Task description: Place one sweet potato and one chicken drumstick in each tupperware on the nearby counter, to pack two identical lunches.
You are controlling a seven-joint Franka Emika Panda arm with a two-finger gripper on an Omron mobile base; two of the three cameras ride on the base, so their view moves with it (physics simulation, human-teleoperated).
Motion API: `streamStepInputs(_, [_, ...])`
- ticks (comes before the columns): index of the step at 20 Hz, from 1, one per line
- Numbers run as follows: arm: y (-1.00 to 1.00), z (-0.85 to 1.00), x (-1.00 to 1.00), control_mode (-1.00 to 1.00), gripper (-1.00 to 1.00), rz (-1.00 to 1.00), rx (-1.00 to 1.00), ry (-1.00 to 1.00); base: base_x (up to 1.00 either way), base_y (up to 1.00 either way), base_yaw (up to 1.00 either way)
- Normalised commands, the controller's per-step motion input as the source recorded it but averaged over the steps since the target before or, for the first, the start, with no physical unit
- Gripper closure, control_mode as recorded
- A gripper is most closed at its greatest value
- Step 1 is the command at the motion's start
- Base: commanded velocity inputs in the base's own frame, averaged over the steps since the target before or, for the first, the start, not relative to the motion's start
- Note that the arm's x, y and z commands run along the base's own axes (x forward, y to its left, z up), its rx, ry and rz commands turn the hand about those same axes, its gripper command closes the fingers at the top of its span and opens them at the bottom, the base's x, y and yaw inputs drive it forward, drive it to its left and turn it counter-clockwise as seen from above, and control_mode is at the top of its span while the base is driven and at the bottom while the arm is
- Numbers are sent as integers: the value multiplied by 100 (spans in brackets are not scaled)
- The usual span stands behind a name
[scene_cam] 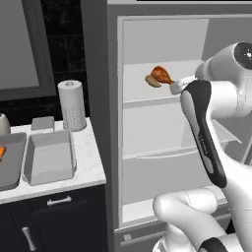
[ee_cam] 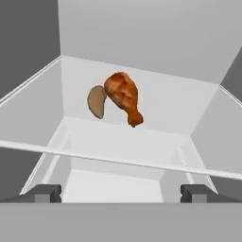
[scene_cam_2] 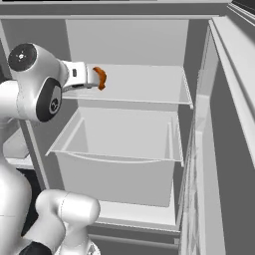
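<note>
The chicken drumstick (ee_cam: 123,96) lay on the upper fridge shelf (scene_cam: 147,96), its thin bone end pointing toward the hand camera, and the sweet potato (ee_cam: 96,101) sat just beside it, touching or nearly touching its thick end. In the left base view you had the same pair, drumstick (scene_cam: 160,75) above and the tan potato (scene_cam: 153,82) tucked under it, toward the middle of that shelf.

Your gripper (ee_cam: 121,193) was stretched as wide as it goes and held nothing. Its 2 dark fingertips (ee_cam: 45,193) stood far apart at the bottom of the hand view, short of the food, with the clear front edge of the shelf running across between them and the drumstick. In the right base view the wrist (scene_cam_2: 79,75) covered most of the drumstick (scene_cam_2: 101,77).

Below that shelf you had a clear drawer (scene_cam_2: 117,134) and more white shelving. The open fridge door (scene_cam_2: 219,124) stood along the right.

Out to the left, the marble counter (scene_cam: 91,165) carried 1 grey tupperware (scene_cam: 49,157) with nothing showing inside. A 2nd tray (scene_cam: 10,162), cut by the frame edge, held something orange (scene_cam: 2,152) you could not identify. Behind them stood a paper towel roll (scene_cam: 72,105) and a small grey block (scene_cam: 43,123). The arm's white forearm (scene_cam: 204,133) rose between the base and the fridge interior.
</note>
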Motion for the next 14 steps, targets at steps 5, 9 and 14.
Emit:
streamStepInputs(5, [-3, 0, 85, -100, -100, 0, 0, 3, 0, 0, 0])
streamStepInputs(9, [-3, -1, 88, -100, -100, 0, 0, 14, 0, 0, 0])
streamStepInputs(14, [-10, -7, 81, -100, -100, 0, 0, 19, 0, 0, 0])
